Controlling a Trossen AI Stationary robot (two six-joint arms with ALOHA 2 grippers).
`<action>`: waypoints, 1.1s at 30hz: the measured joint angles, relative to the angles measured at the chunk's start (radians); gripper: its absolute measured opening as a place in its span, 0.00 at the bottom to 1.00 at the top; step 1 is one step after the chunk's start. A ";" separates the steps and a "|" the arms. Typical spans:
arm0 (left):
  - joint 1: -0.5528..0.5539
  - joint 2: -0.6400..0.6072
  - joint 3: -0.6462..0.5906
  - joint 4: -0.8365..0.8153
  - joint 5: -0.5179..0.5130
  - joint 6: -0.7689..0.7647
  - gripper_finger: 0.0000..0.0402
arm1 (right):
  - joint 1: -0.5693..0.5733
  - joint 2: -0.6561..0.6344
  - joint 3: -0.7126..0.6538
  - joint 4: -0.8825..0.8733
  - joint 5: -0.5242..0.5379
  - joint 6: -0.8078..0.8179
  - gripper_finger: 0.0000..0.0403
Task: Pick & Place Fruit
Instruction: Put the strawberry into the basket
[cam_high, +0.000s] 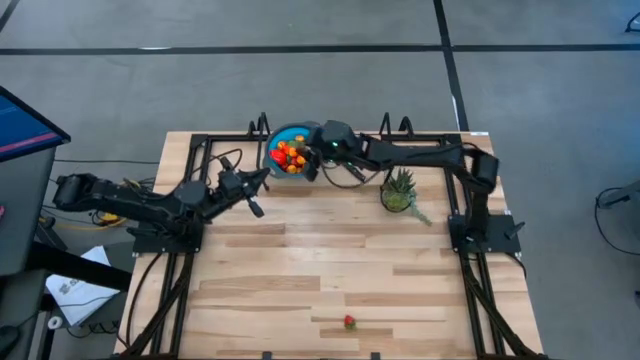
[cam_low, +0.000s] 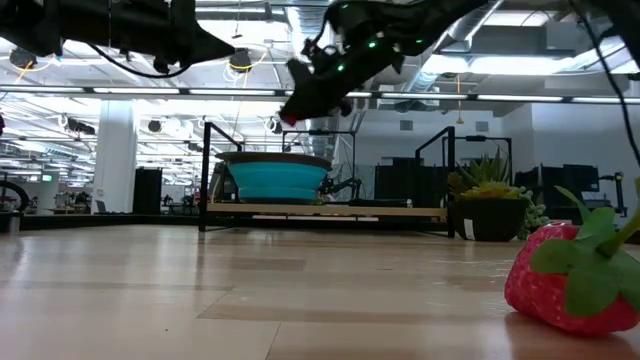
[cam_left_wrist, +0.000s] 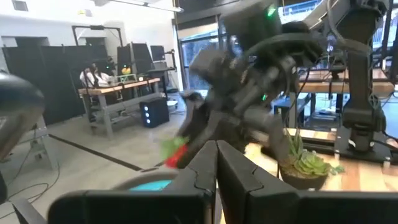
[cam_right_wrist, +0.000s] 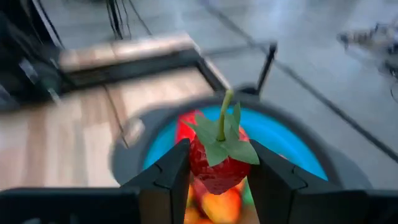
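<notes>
One strawberry (cam_right_wrist: 217, 165) between right hand (cam_right_wrist: 217, 180) fingers.

Your right arm reaches from its base at the counter's right edge across the far side, elbow bent, wrist tipped down. Its right claw (cam_right_wrist: 217, 171) hangs above the counter, fingers (cam_right_wrist: 171, 174) part-closed and clamped on either side of a strawberry (cam_right_wrist: 217, 158). Your left arm is held high and stretched from its base at the left edge, raised off the counter. Its left claw (cam_left_wrist: 216, 163) points toward the right claw, fingers pressed together, holding nothing.
</notes>
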 joint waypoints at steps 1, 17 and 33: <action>0.003 -0.003 0.000 0.001 0.000 0.000 0.00 | -0.005 0.023 0.034 -0.049 0.000 0.000 0.32; 0.006 -0.004 0.000 -0.009 -0.002 0.000 0.00 | -0.086 0.238 0.399 -0.305 0.002 -0.037 0.47; 0.006 -0.004 0.000 -0.009 -0.008 0.049 0.00 | -0.072 0.178 0.401 -0.424 -0.001 -0.091 0.50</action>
